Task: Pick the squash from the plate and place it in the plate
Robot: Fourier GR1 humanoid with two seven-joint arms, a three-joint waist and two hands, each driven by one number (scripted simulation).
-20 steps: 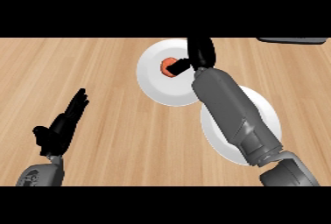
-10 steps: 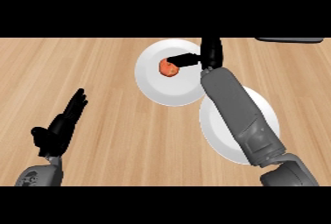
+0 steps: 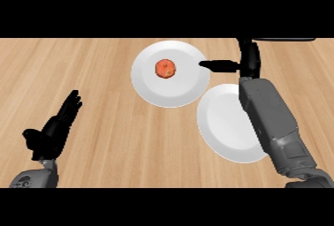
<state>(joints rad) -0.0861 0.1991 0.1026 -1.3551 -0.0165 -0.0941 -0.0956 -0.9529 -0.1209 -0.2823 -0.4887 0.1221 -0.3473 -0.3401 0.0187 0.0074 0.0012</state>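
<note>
Squash (image 3: 165, 68) lay alone on the far plate (image 3: 171, 95), out of any grasp; the right hand (image 3: 243, 64) stood just beside that plate's right rim, its fingers straight and apart, thumb aimed toward the squash, holding nothing. The near plate (image 3: 222, 128), partly hidden beneath the right forearm, showed bare. The left hand (image 3: 53, 130) rested with fingers relaxed over the table (image 3: 91, 66) at lower left, evidently spare.

Wooden counter (image 3: 98, 79), two white plates (image 3: 171, 92) (image 3: 225, 128) side by side
</note>
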